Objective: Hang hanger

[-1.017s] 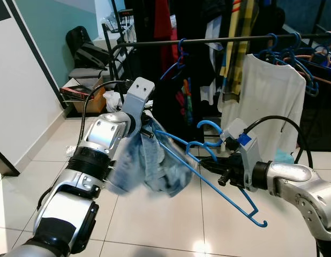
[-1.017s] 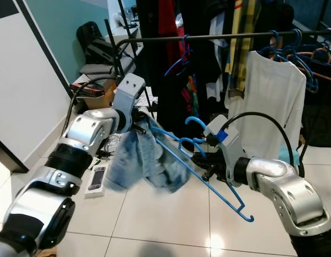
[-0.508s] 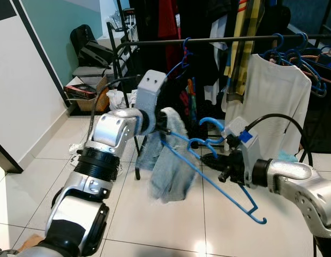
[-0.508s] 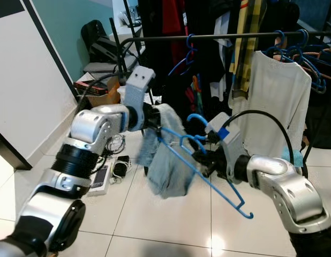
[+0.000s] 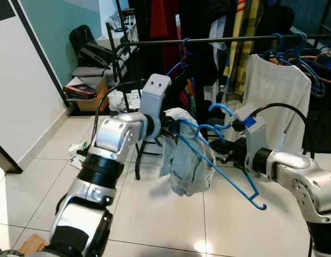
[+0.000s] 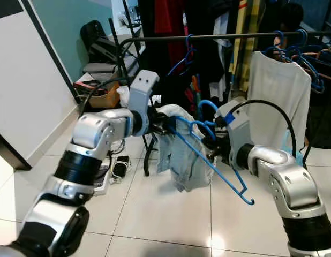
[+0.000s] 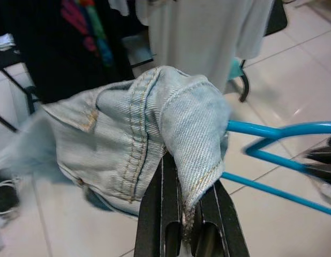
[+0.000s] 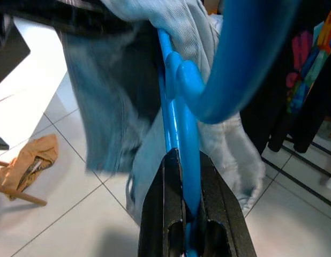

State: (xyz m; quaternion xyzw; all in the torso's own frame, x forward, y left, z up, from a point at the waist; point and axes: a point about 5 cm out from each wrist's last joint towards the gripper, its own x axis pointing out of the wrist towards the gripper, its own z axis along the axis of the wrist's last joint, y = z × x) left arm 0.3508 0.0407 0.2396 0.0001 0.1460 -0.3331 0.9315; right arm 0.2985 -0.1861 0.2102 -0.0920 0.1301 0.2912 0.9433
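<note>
A blue plastic hanger (image 5: pixel 225 174) slants between my two arms, its hook (image 5: pixel 219 110) pointing up below the black clothes rail (image 5: pixel 219 40). A light denim garment (image 5: pixel 189 160) is draped over the hanger's left end and hangs down. My left gripper (image 5: pixel 168 128) is shut on a fold of that denim (image 7: pixel 144 123), fingertips pinching the cloth (image 7: pixel 181 214). My right gripper (image 5: pixel 228 155) is shut on the hanger's right shoulder, beside the neck. Both grippers sit low in front of the rail.
A white shirt (image 5: pixel 272 91) and several blue hangers (image 5: pixel 294 53) hang on the rail's right part, dark clothes behind. A black metal stand (image 5: pixel 138 155) rises behind the denim. A black chair (image 5: pixel 90 51) and a box (image 5: pixel 85 91) stand back left. The floor is white tile.
My left arm has swung the denim to the right, closer to the right gripper. The hanger has risen and its hook is nearer the rail.
</note>
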